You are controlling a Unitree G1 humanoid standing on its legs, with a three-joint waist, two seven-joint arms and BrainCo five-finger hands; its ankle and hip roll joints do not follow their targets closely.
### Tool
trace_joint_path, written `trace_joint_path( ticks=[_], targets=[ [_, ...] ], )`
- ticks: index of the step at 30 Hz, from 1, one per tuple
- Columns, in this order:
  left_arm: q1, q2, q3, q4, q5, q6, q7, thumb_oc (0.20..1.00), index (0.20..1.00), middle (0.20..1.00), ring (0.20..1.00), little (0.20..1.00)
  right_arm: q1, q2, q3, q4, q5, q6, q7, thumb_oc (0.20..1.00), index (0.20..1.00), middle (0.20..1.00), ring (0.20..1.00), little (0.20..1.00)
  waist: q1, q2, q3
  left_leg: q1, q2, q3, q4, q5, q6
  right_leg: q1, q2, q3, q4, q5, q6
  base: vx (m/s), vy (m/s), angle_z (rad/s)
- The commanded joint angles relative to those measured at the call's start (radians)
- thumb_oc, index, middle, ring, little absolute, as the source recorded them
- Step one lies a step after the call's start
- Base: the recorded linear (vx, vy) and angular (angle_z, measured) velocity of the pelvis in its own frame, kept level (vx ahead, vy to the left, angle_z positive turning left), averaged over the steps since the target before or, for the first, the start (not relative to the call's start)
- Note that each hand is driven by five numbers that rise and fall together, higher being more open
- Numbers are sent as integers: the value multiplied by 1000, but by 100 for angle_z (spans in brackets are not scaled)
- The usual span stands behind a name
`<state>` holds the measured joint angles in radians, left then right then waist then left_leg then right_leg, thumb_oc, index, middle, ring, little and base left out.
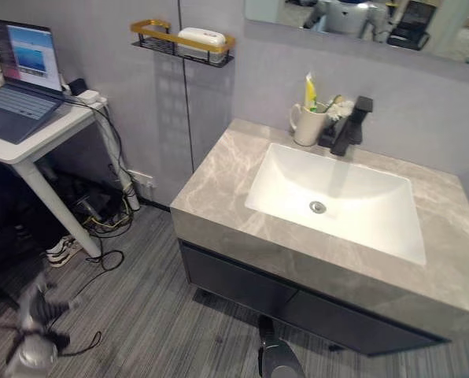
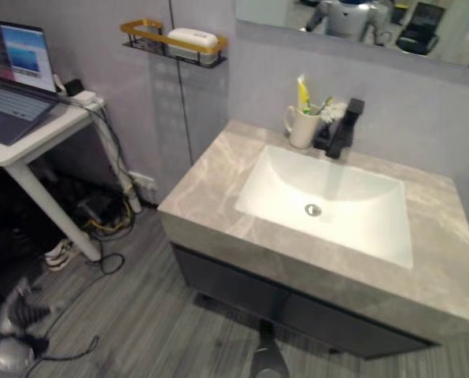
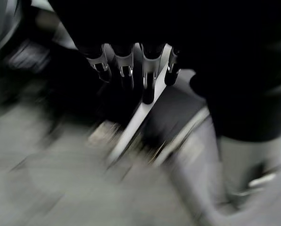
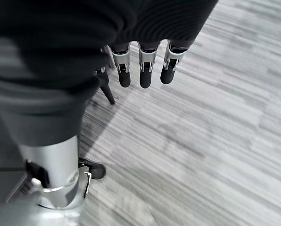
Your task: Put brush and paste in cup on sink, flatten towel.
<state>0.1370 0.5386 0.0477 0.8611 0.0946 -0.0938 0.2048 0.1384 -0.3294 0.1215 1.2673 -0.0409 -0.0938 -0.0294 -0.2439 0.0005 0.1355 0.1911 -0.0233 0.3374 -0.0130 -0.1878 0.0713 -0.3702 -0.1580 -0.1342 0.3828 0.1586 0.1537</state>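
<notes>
A grey marbled surface [image 1: 219,181] carries a white sink [image 1: 341,201] with a drain at its middle, set against a grey wall under a mirror [image 1: 360,20]. At the back of the surface, just left of the black faucet [image 1: 351,124], stands a white cup [image 1: 305,126] holding the yellow-green paste [image 1: 310,90] upright and the brush [image 1: 329,102] leaning beside it. A gold-railed wall shelf [image 1: 179,39] hangs to the left, and further left a white desk [image 1: 30,138] bears an open laptop [image 1: 22,79]. Grey plank floor [image 4: 202,141] lies open between desk and cabinet.

The left hand [image 3: 131,66] appears in its wrist view, fingers straight and apart, holding nothing, over blurred floor. The right hand [image 4: 145,61] hangs likewise in its own wrist view, fingers relaxed and empty above the planks. The surface's front and left edges are bare.
</notes>
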Motion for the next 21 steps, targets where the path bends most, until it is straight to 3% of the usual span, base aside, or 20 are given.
trace_joint_path(
  ticks=[1,3,5,7,9,10,11,12,14,15,16,17,18,19,21],
  targets=[
    [-52,-14,-88,105,103,0,-83,1000,1000,1000,1000,1000,-45,-13,48,22,-29,5,1,1000,1000,1000,1000,1000,8,-9,-29,-52,-26,8,-73,127,-47,152,56,-105,-13,-90,-33,-109,-2,-42],
    [-48,-45,-108,136,101,2,-97,1000,1000,1000,1000,1000,-54,-14,54,29,-38,7,3,1000,1000,1000,1000,1000,18,-5,-39,-65,-17,35,-71,134,-49,184,61,-127,-25,-109,-36,-75,-36,-73],
    [-66,-117,-120,276,58,8,-102,1000,1000,1000,1000,1000,-83,-13,75,42,-43,7,4,1000,1000,1000,1000,1000,48,-9,-67,-97,1,91,-67,147,-60,267,78,-146,-118,-143,-44,-101,-123,-117],
    [-80,-163,-122,401,47,26,-101,1000,1000,1000,1000,1000,-103,0,98,37,-36,2,-3,1000,1000,1000,1000,1000,59,-22,-84,-114,18,126,-61,163,-69,284,100,-113,-224,-158,-56,-51,-176,-107],
    [-85,-209,-195,522,182,63,-131,1000,1000,1000,1000,1000,-122,-1,117,12,-17,0,3,1000,1000,1000,1000,1000,45,-27,-110,-122,44,155,-46,148,-89,305,136,-46,-287,-182,-58,43,-167,-103],
    [-86,-210,-195,524,183,63,-131,1000,1000,1000,1000,1000,-122,-2,117,11,-16,0,3,1000,1000,1000,1000,1000,46,-26,-110,-122,44,156,-43,146,-89,305,136,-45,-287,-182,-58,34,-135,-86],
    [-91,-211,-222,519,221,66,-133,1000,1000,1000,1000,1000,-123,-10,116,-7,3,-5,4,1000,1000,1000,1000,1000,37,-32,-111,-136,54,164,-11,138,-92,307,143,-27,-299,-181,-64,-12,-171,-79],
    [-100,-219,-263,498,253,59,-141,1000,1000,1000,1000,1000,-114,-26,104,-36,48,-18,5,1000,1000,1000,1000,1000,20,-50,-104,-172,88,189,116,94,-101,315,151,7,-319,-177,-81,-14,-174,-59],
    [-104,-221,-273,484,251,52,-130,1000,1000,1000,1000,1000,-108,-33,97,-42,65,-22,0,1000,1000,1000,1000,1000,16,-61,-96,-196,113,198,203,76,-108,324,154,22,-327,-176,-90,-2,-179,-30],
    [-109,-219,-266,471,228,48,-116,1000,1000,1000,1000,1000,-103,-37,97,-51,70,-26,-5,1000,1000,1000,1000,1000,23,-68,-81,-226,151,180,322,67,-123,334,172,52,-330,-177,-105,-90,-247,-51],
    [-117,-220,-260,452,188,43,-99,1000,1000,1000,1000,1000,-103,-49,106,-44,67,-24,-9,1000,1000,1000,1000,1000,37,-85,-59,-269,173,118,440,119,-124,341,191,113,-332,-158,-131,-105,-156,-82],
    [-123,-226,-264,450,170,41,-92,1000,1000,1000,1000,1000,-106,-52,112,-35,56,-20,-15,1000,1000,1000,1000,1000,49,-84,-54,-290,158,45,468,133,-125,344,199,149,-339,-154,-134,-104,-73,-133],
    [-124,-227,-264,451,170,41,-92,1000,1000,1000,1000,1000,-106,-52,112,-34,56,-20,-15,1000,1000,1000,1000,1000,49,-83,-53,-290,160,45,470,131,-126,345,201,149,-339,-153,-134,-12,64,-169],
    [-134,-237,-277,449,152,38,-84,1000,1000,1000,1000,1000,-111,-55,126,-20,41,-14,-17,1000,1000,1000,1000,1000,64,-79,-54,-306,126,-50,456,133,-118,347,205,194,-348,-147,-126,23,96,-185],
    [-157,-251,-298,444,136,31,-67,1000,1000,1000,1000,1000,-111,-64,133,-11,27,-12,-26,1000,1000,1000,1000,1000,69,-77,-62,-316,116,-141,380,119,-104,352,195,262,-367,-126,-108,69,132,-128]
  ],
)
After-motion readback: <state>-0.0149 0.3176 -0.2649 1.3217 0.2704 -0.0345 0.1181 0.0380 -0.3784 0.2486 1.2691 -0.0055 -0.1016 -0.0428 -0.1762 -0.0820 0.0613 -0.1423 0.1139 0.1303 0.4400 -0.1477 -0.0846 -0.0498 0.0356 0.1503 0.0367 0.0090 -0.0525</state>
